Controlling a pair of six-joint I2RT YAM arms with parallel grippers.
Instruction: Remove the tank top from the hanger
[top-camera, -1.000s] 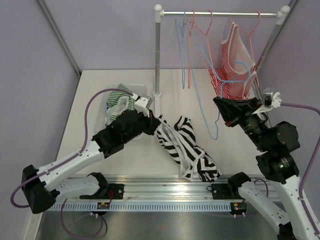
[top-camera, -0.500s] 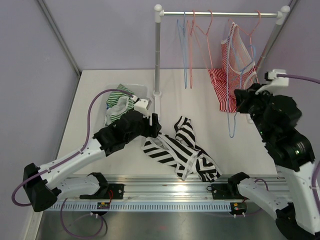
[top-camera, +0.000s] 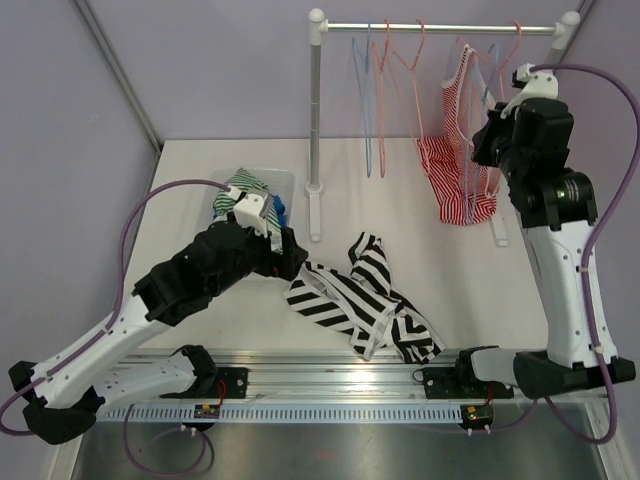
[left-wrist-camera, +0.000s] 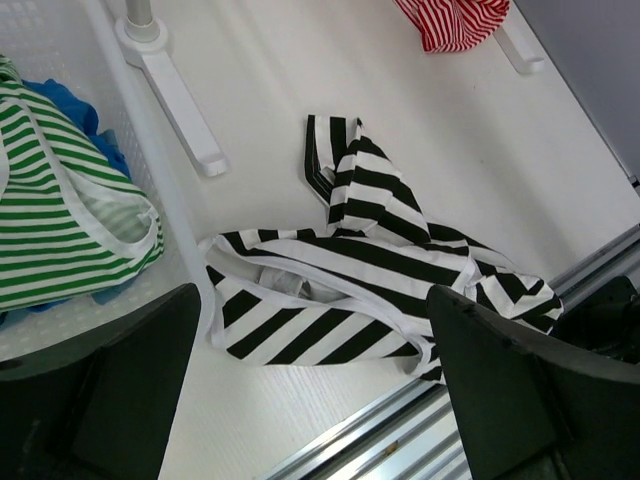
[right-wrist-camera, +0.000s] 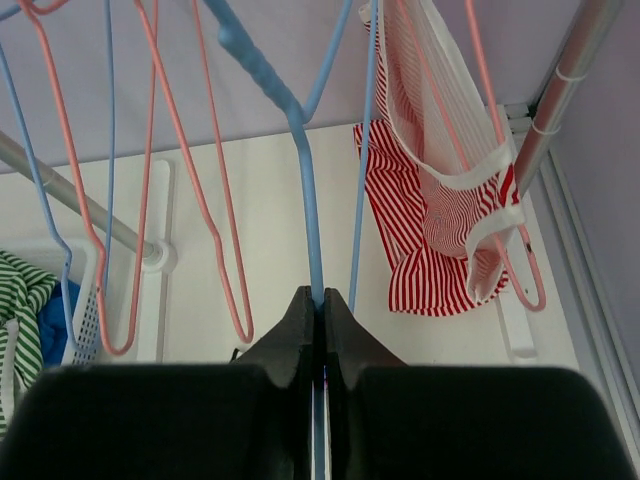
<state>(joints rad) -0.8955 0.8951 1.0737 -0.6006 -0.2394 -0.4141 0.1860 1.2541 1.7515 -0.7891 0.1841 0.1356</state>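
Your black-and-white striped tank top lies crumpled in loose folds on the table near the front edge, free of any hanger. The bare blue hanger stands upright and well apart from it, its wire clamped between the closed fingers of your right gripper.

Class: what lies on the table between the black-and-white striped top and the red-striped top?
Bare table lies between black-and-white striped top and red-striped top, seen in left wrist view.
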